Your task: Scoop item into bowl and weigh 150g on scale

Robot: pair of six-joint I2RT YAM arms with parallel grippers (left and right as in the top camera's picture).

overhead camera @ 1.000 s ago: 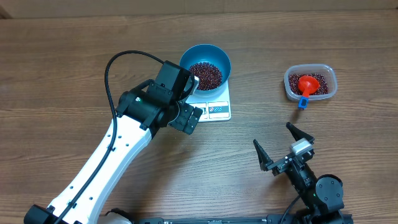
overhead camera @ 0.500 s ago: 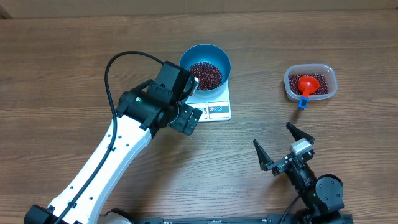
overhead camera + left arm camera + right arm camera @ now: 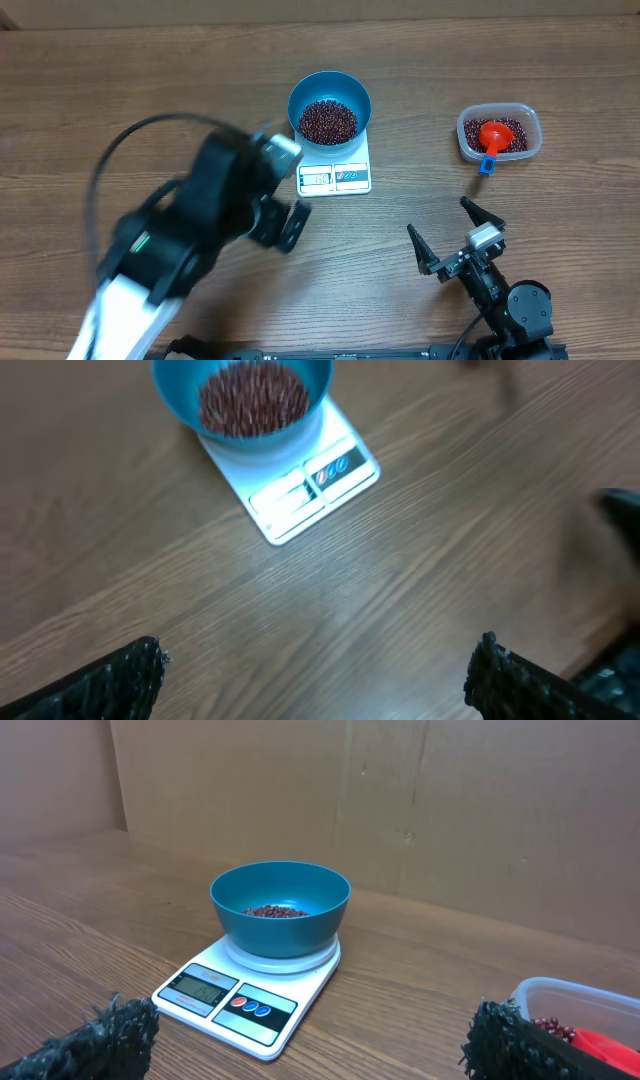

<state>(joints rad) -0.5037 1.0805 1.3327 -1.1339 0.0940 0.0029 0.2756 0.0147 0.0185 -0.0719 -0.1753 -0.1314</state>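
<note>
The blue bowl stands on the white scale, holding a heap of dark red-brown beans. In the right wrist view the bowl and beans sit on the scale, whose display appears to read 150. My left gripper, blurred by motion, is open and empty just left of the scale. From the left wrist view the bowl and scale lie ahead of the gripper. My right gripper is open and empty near the front edge, as the right wrist view also shows.
A clear plastic tub at the right holds more beans and a red scoop with a blue handle end. Its corner shows in the right wrist view. A cardboard wall stands behind the table.
My left arm has pulled back from the scale toward the lower left and is blurred by motion. Bowl, scale, tub and right arm have stayed put.
</note>
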